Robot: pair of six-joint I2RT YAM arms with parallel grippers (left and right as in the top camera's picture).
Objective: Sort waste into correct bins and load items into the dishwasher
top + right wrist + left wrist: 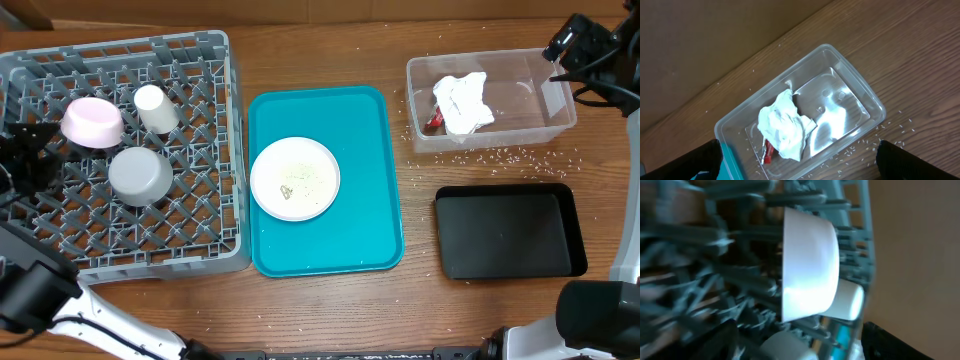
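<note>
My left tool [38,150] stands spread and empty at the left edge of the large square grey plastic lattice dish rack [205,232]. The small pinkish-white round bowl [92,121] lies in the rack just beside its tips, near the small white cup [157,108] and the grey round bowl [140,175]. My right tool [575,48] is likewise spread and empty over the far right corner of the clear rectangular plastic tub [520,136], which holds the crumpled white paper napkin [465,100] and the small red wrapper [432,122].

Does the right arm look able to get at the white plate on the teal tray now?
Probably yes: the right end effector hangs open by the clear tub, and the white plate lies uncovered on the teal tray.
</note>
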